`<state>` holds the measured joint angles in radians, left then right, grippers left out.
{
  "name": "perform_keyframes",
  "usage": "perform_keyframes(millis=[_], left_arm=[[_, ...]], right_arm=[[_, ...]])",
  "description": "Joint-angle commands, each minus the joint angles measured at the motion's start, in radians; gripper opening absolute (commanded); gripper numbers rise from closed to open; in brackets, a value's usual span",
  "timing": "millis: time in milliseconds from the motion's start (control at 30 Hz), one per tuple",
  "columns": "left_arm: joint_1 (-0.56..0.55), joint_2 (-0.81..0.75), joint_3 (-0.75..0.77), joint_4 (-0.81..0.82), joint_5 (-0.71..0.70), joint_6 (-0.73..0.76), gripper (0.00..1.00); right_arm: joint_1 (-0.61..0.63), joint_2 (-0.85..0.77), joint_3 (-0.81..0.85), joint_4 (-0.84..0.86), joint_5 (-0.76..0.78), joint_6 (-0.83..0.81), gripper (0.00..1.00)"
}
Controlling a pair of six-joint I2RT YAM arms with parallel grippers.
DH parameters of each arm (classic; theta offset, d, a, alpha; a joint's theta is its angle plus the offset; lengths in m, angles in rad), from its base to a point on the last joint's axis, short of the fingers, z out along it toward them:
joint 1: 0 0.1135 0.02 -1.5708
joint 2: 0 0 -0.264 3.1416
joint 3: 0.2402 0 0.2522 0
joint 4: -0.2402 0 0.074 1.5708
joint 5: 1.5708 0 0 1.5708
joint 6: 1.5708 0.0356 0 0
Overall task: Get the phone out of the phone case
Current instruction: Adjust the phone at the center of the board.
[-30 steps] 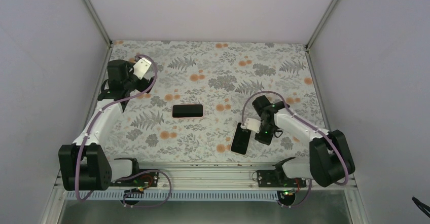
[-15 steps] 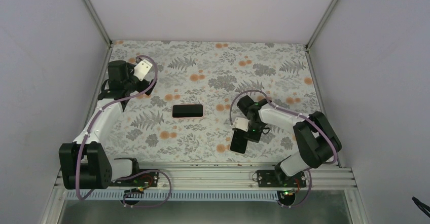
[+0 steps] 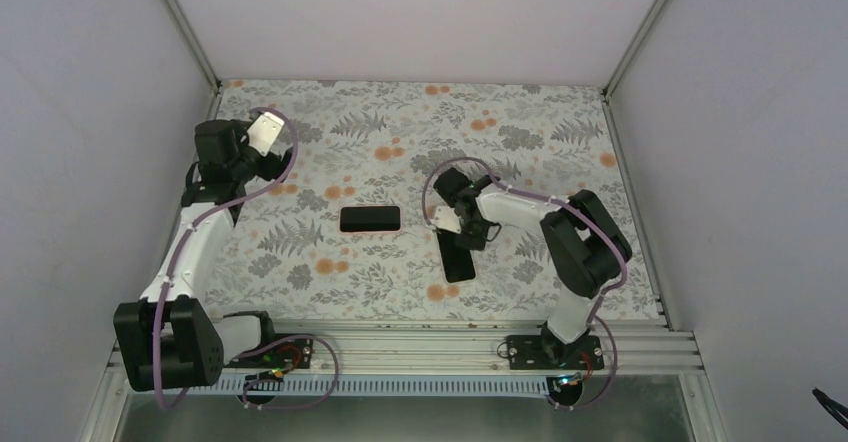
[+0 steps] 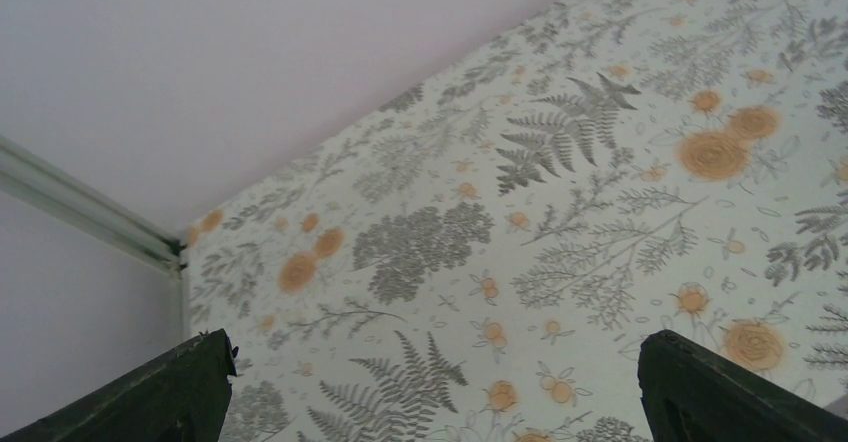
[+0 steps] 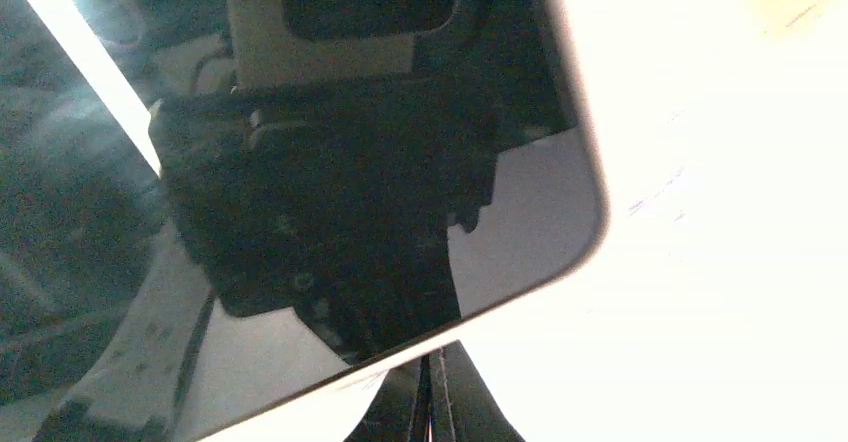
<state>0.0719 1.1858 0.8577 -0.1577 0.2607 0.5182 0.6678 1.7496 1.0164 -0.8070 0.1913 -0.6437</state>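
Note:
A black phone (image 3: 458,262) lies flat on the flowered table, right of centre, with its long side running almost front to back. Its glossy screen (image 5: 300,162) fills the right wrist view and mirrors the arm. My right gripper (image 3: 463,232) is shut, and its fingertips (image 5: 448,402) are pressed together low against the phone's far end, holding nothing. The black phone case (image 3: 369,219) lies crosswise at mid-table, apart from the phone. My left gripper (image 3: 236,158) hangs open at the far left, with only tablecloth between its fingers (image 4: 700,387).
The floral tablecloth (image 3: 520,142) covers the whole table. Pale walls with metal corner posts (image 3: 185,22) enclose it on three sides. The rail with both arm bases (image 3: 400,347) runs along the near edge.
My right arm swung left across the table with its shut fingers against the phone, sliding it left and turning it. The left gripper drifted slightly left, still open.

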Motion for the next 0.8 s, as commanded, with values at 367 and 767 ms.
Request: perform_keyframes(millis=[367,767], left_arm=[[0.072,-0.036,-0.038,0.018,0.09,-0.009,1.0],[0.1,-0.038,-0.024,-0.003,0.088,0.016,1.0]], right_arm=[[0.013,0.051,0.179,0.163,-0.174,-0.092,0.04],[0.023,-0.051,0.228,-0.134,-0.335,0.095,1.0]])
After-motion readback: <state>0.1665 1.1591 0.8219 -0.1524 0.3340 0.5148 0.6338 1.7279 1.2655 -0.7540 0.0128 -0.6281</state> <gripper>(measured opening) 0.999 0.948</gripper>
